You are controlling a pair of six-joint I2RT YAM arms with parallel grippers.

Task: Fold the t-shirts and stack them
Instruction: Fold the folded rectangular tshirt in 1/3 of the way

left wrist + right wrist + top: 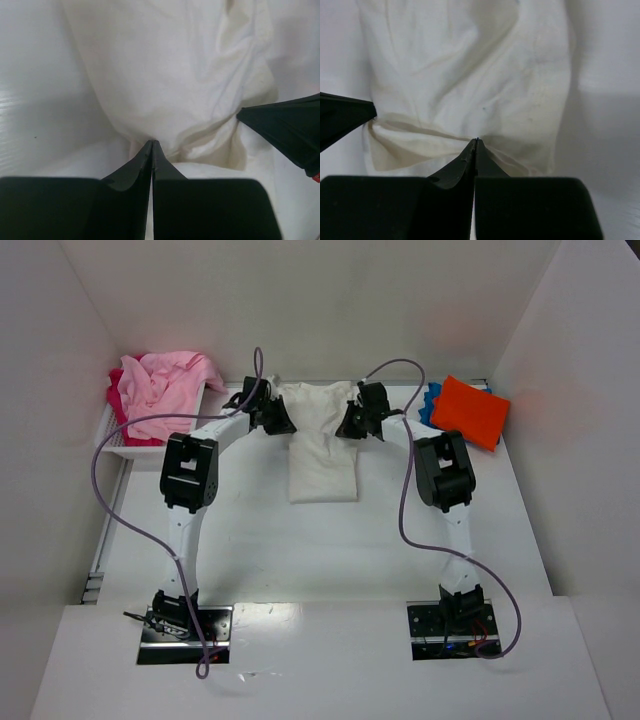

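The tabletop is carrying the work. The cream t-shirt is lying at its far centre, narrowed into a lengthwise strip. The pink t-shirt and red t-shirt are sitting in the basket at far left. The orange t-shirt is resting on the blue t-shirt at far right. The left gripper and right gripper are each at a side edge of the strip, about midway along it. Judged step: the crosswise fold is beginning. The next move is calling for both grippers to open and take a new grip on the strip.

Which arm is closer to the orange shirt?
Right. The right gripper holds the cream-white shirt on the side nearer the orange shirt; the left gripper holds its opposite side, farther away.
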